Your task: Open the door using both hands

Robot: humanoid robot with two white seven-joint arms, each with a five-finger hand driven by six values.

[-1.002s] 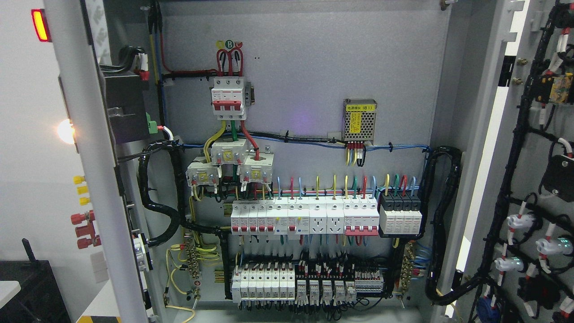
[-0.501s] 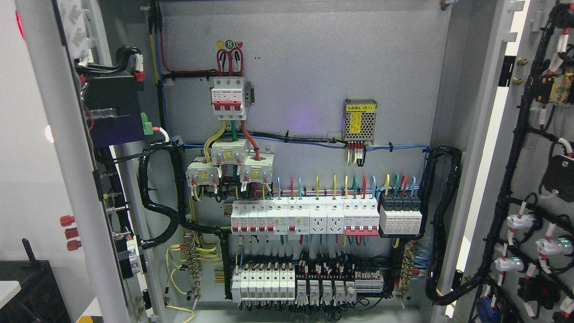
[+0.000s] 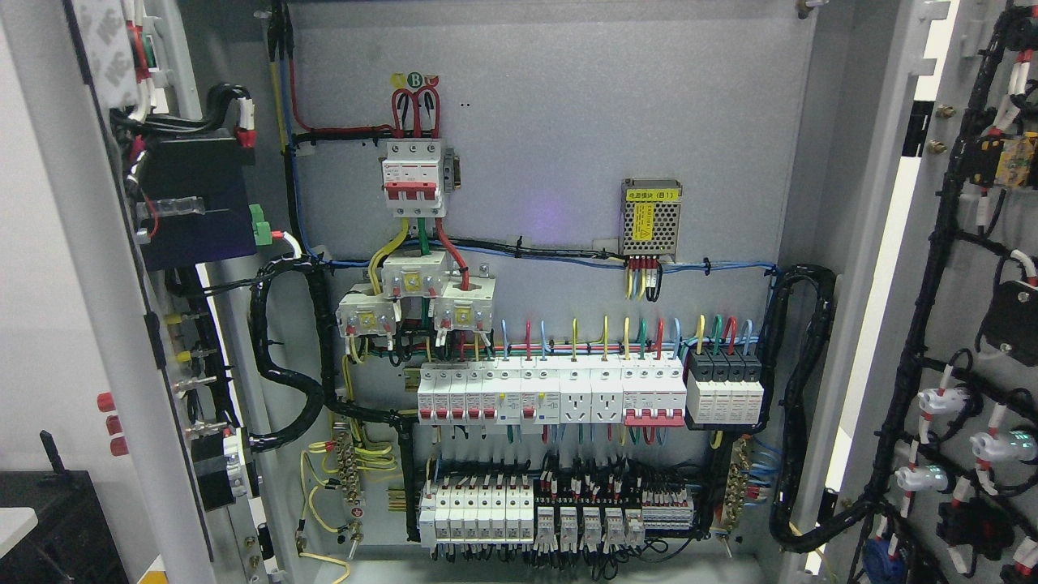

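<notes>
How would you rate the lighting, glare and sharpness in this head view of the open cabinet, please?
Head view: even, soft light on the grey metal back panel, with a faint purple glare spot beside the perforated metal power supply; the rows of white circuit breakers are sharp; a bright overexposed strip shows past the right door frame; small label print is unreadable.

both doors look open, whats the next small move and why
Probably swing the grey left door a little further outward. Its edge and the black module mounted inside it partly cover the cabinet's left side, while the grey right door stands well clear of the white breaker row. Neither hand is in view.
</notes>
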